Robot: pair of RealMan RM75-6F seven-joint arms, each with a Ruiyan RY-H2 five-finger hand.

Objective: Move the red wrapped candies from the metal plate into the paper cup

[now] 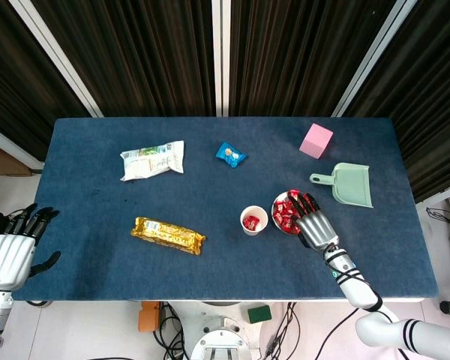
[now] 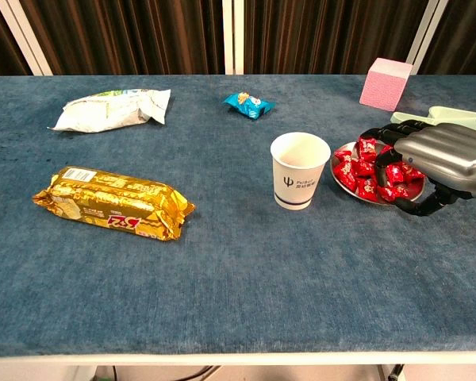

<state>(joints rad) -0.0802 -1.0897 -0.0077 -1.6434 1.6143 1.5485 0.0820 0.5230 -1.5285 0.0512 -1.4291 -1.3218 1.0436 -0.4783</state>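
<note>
A metal plate (image 2: 347, 190) heaped with red wrapped candies (image 2: 357, 171) stands just right of the white paper cup (image 2: 300, 169). The head view shows one red candy lying inside the cup (image 1: 253, 220), beside the plate (image 1: 274, 211) and its candies (image 1: 285, 214). My right hand (image 2: 432, 159) reaches over the plate's right half, its fingers curved down onto the pile and the thumb apart at the plate's front rim. No candy shows pinched in it. From above, the right hand (image 1: 313, 223) hides part of the pile. My left hand (image 1: 11, 251) hangs empty off the table's left edge, fingers spread.
A gold snack bar (image 2: 111, 203) lies front left and a white-green bag (image 2: 115, 107) back left. A small blue packet (image 2: 249, 103) sits behind the cup. Right behind the plate are a pink cube (image 2: 389, 82) and a green dustpan (image 1: 347, 184).
</note>
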